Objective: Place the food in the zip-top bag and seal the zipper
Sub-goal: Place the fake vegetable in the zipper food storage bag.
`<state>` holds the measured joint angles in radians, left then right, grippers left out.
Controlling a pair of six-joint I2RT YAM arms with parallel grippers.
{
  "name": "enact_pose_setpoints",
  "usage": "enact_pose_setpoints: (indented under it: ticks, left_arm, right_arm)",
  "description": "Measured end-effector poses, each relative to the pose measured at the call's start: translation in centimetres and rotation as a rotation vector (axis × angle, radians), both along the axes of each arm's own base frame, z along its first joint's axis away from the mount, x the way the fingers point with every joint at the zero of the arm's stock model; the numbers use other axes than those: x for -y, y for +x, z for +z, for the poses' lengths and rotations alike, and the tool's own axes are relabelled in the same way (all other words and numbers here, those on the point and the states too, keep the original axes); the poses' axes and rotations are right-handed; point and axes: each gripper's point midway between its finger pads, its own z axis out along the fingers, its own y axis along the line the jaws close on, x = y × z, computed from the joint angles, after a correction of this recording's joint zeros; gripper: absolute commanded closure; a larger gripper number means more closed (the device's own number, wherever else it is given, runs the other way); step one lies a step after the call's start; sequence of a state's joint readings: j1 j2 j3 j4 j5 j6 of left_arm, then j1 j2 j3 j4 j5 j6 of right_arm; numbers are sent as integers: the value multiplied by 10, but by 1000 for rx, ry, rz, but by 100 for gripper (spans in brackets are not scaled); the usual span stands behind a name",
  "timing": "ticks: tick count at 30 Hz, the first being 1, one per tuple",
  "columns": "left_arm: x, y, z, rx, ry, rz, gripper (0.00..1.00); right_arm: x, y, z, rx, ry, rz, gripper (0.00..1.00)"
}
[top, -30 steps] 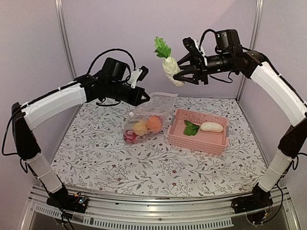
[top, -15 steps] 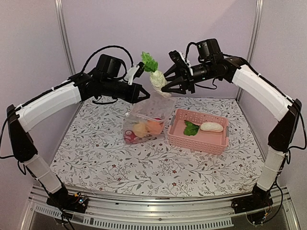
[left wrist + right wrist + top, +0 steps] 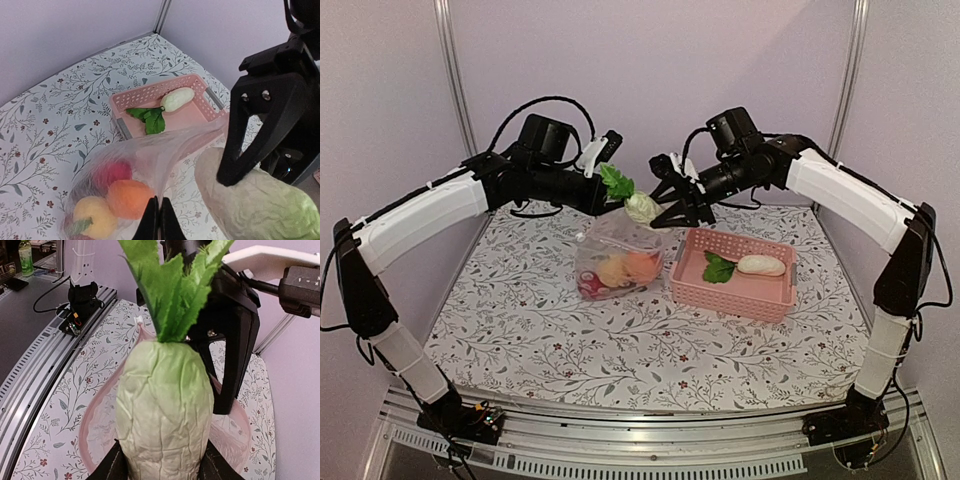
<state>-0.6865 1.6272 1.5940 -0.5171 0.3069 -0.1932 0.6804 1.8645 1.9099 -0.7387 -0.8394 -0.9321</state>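
Observation:
The zip-top bag (image 3: 620, 255) hangs open over the table with orange, yellow and red toy food inside. My left gripper (image 3: 608, 203) is shut on the bag's upper edge and holds it up; in the left wrist view its jaws (image 3: 159, 220) pinch the film together. My right gripper (image 3: 668, 208) is shut on a white-green toy cabbage (image 3: 642, 208) with green leaves, held at the bag's mouth. In the right wrist view the cabbage (image 3: 165, 400) sits over the pinkish zipper rim (image 3: 84, 437), which stands open in a ring.
A pink perforated basket (image 3: 735, 290) stands right of the bag, holding a white oblong (image 3: 761, 265) and a green leafy piece (image 3: 718, 268). It also shows in the left wrist view (image 3: 120, 102). Walls close the back and sides.
My right gripper has carried the cabbage left and down from high above the basket to the bag's mouth. My left gripper has kept hold of the bag's edge, lifting it slightly.

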Motion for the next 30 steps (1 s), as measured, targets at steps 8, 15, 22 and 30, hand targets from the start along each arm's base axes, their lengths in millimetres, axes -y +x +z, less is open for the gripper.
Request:
enact_pose_setpoints:
  ticks: [8, 15, 22, 30]
  left_arm:
    - [0, 0, -1, 0, 2, -1, 100]
    - [0, 0, -1, 0, 2, -1, 100]
    - [2, 0, -4, -10, 1, -12, 100]
    - [4, 1, -9, -21, 5, -18, 100]
  right_arm:
    - [2, 9, -33, 83, -185, -79, 89]
    - [7, 20, -61, 147, -353, -149, 88]
    - [1, 17, -86, 217, -484, -179, 81]
    - [-10, 22, -87, 300, -521, -216, 39]
